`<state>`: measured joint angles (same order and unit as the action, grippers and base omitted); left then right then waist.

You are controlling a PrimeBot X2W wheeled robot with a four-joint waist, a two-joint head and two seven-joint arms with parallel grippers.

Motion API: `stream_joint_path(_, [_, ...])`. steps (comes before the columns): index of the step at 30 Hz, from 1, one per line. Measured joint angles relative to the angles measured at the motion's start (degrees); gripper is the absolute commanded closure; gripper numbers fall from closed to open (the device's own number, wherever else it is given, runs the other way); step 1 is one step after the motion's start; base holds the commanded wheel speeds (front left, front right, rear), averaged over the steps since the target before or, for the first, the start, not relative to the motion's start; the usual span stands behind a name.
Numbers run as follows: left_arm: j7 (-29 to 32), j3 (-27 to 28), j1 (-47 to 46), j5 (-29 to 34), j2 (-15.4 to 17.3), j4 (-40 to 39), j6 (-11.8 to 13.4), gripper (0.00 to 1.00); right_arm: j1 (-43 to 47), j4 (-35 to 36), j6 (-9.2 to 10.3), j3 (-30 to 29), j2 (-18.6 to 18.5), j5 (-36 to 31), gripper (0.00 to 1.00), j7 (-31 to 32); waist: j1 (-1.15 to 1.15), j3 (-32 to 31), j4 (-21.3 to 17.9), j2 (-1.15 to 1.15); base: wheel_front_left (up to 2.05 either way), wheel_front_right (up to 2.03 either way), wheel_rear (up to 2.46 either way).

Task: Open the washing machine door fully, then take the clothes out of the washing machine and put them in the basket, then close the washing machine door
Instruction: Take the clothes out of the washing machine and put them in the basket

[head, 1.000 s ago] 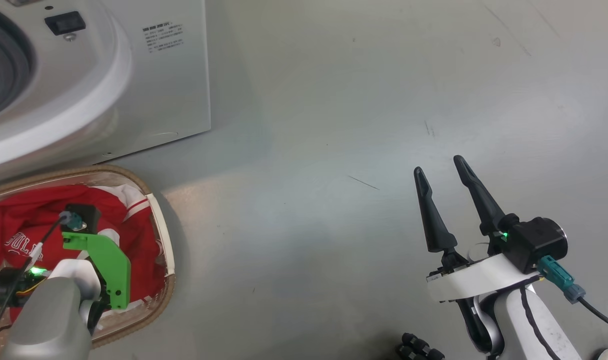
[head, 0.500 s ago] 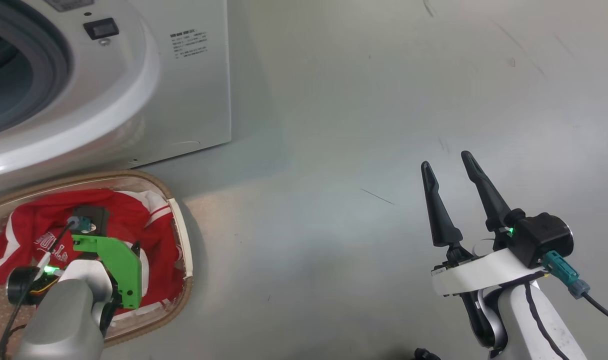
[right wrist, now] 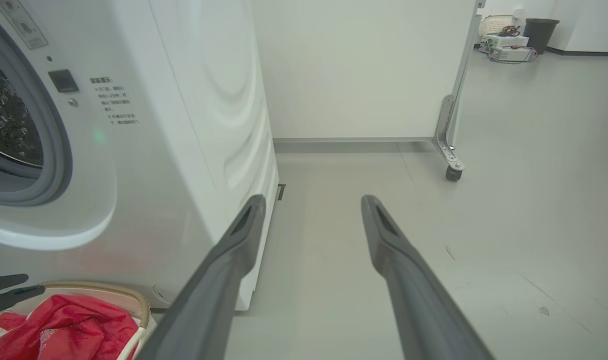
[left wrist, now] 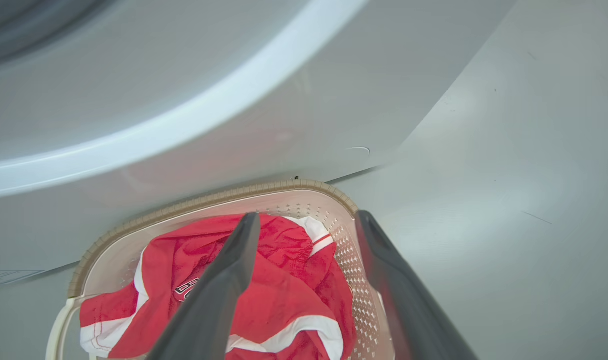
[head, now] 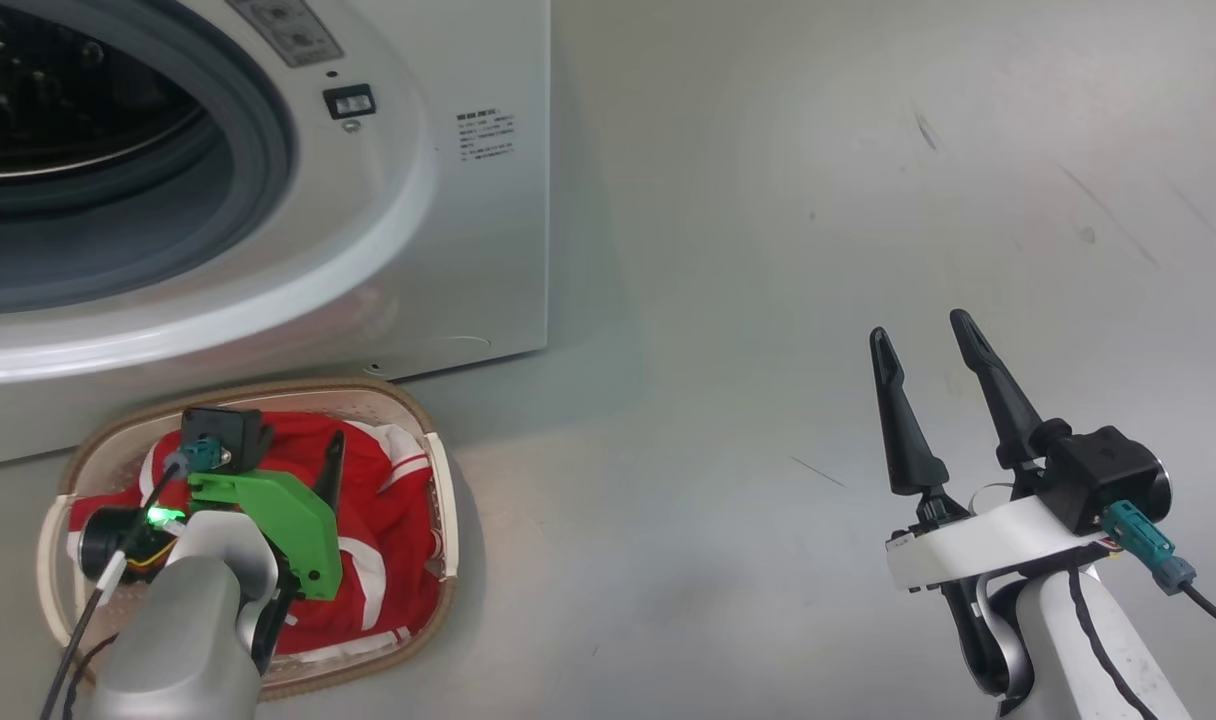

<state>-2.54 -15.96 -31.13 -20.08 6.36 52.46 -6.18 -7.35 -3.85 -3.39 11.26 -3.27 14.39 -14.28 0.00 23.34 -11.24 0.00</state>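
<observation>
Unreadable small print on the washing machine (head: pixel 448 250) and clothes (head: pixel 393 520)

The clothes (left wrist: pixel 284 300) are red with white stripes, the basket (left wrist: pixel 294 206) cream, brown-rimmed.

Washing machine (head: pixel 448 250), left part beyond frame edge

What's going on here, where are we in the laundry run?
The robot is unloading the washing machine. Red clothes lie in the basket on the floor right in front of it. The left gripper hangs open just above them, holding nothing. The right gripper is open and idle over bare floor off to the side. The machine's opening is uncovered, and the visible part of the drum looks free of clothes, so shutting the machine is probably what's left.
</observation>
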Motion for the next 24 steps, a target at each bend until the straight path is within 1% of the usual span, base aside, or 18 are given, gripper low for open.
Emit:
stream_joint_path(8, [-6.4,1.5,3.5,-2.9,-1.6,-3.0,-0.2,0.0,1.8,-0.2,0.0,-1.5,-0.3,0.0,0.0,0.0,0.0,-5.4,3.5,0.0,0.0,0.0,0.0])
stream_joint_path(13, [-9.9,1.6,6.1,-3.5,-2.0,-4.9,-0.4,0.0,3.5,-0.1,0.0,-1.9,-0.3,0.0,0.0,0.0,0.0,-8.6,5.6,0.0,0.0,0.0,0.0])
stream_joint_path(20, [-11.2,1.9,9.9,-4.3,-2.4,-8.3,-0.7,0.0,5.9,0.8,0.0,-3.3,-0.6,0.1,0.0,0.0,0.0,-13.0,8.2,0.0,0.0,0.0,0.0])
stream_joint_path(24, [-11.7,2.7,12.5,-5.9,-2.6,-10.7,-0.7,0.0,7.1,1.1,0.0,-3.4,-0.5,0.1,0.0,0.0,0.0,-15.5,9.2,0.0,0.0,0.0,0.0])
